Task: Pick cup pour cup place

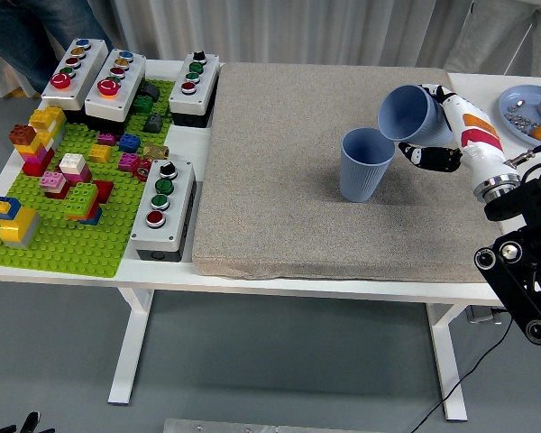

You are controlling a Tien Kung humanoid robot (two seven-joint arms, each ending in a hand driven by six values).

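Observation:
A blue cup (365,163) stands upright on the grey mat (279,180), right of its middle. My right hand (437,131) is shut on a second blue cup (406,115). It holds that cup tipped to the left, with its mouth over the standing cup's right rim. I cannot see what, if anything, is inside either cup. My left arm is out of view except for the fingertips at the bottom left edge.
A green brick baseplate (63,234) with several coloured bricks and several button boxes (162,207) fills the table's left. A blue plate (523,108) with small items sits at the far right. People stand behind the table's far side.

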